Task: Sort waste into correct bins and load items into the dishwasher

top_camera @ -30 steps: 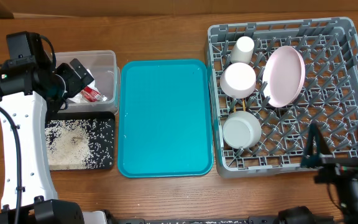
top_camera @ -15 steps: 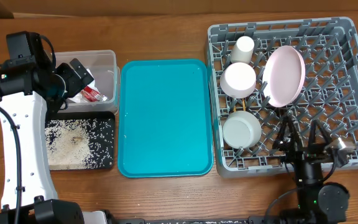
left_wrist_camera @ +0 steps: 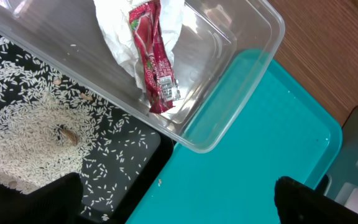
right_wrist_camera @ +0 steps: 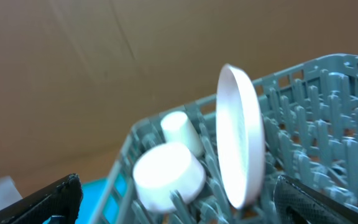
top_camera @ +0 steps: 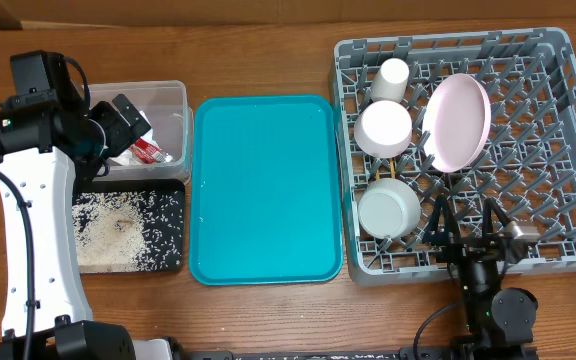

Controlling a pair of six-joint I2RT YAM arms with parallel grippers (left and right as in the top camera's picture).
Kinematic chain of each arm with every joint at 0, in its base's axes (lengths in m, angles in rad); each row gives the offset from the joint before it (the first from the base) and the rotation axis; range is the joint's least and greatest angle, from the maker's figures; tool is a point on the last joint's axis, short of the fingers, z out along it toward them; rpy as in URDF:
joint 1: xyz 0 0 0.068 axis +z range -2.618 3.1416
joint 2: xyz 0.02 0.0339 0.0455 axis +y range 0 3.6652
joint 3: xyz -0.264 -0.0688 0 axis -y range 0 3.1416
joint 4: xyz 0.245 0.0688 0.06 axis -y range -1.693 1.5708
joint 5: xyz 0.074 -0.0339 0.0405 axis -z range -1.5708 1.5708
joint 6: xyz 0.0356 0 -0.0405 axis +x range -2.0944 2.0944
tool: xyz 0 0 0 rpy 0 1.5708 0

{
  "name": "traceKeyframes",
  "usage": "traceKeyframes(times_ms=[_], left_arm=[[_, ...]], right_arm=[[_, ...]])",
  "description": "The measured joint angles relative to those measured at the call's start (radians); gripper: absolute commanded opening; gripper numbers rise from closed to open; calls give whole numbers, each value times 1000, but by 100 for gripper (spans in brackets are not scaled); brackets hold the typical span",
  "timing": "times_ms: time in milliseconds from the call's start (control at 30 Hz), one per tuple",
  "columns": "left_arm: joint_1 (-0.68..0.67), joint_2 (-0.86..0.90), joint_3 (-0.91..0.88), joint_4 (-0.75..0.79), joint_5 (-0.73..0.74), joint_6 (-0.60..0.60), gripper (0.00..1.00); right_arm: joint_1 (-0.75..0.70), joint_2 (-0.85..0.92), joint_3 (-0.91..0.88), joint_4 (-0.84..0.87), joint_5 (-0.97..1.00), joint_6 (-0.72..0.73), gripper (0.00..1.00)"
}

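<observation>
The crumpled white napkin (left_wrist_camera: 114, 31) and the red-and-white wrapper (left_wrist_camera: 153, 62) lie in the clear tub (top_camera: 173, 95). Rice (left_wrist_camera: 30, 130) covers the black tray (top_camera: 173, 262) in front of it. My left gripper (top_camera: 125, 122) is open and empty above the tub's near side; in the left wrist view the left gripper (left_wrist_camera: 179, 208) has nothing between its fingers. The grey rack (top_camera: 558, 120) holds the pink plate (top_camera: 458, 120) on edge, the white cup (top_camera: 393, 78) and two white bowls (top_camera: 383, 128) (top_camera: 388, 208). My right gripper (top_camera: 465, 222) is open and empty over the rack's front edge. I can make out the chopsticks between the bowls.
The teal serving tray (top_camera: 265, 190) lies between the bins and the rack, with a stray crumb (left_wrist_camera: 160, 182) near its left rim. The right wrist view shows the plate (right_wrist_camera: 241, 137), a bowl (right_wrist_camera: 166, 174) and the cup (right_wrist_camera: 180, 130) ahead among upright pegs (right_wrist_camera: 328, 93).
My right arm has swung left from the table's near right corner to the rack's front edge, now facing the plate and bowls. The left arm has not moved.
</observation>
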Motion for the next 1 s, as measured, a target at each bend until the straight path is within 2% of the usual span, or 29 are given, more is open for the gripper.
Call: traceKeyframes(times_ms=[167, 500, 1000], left_arm=[[0, 0, 0, 0, 0, 0, 100], [0, 0, 0, 0, 0, 0, 100], [0, 0, 0, 0, 0, 0, 100]], right_arm=[[-11, 0, 0, -61, -29, -135, 100], [-79, 0, 0, -64, -85, -283, 100], [-79, 0, 0, -65, -99, -339, 100]])
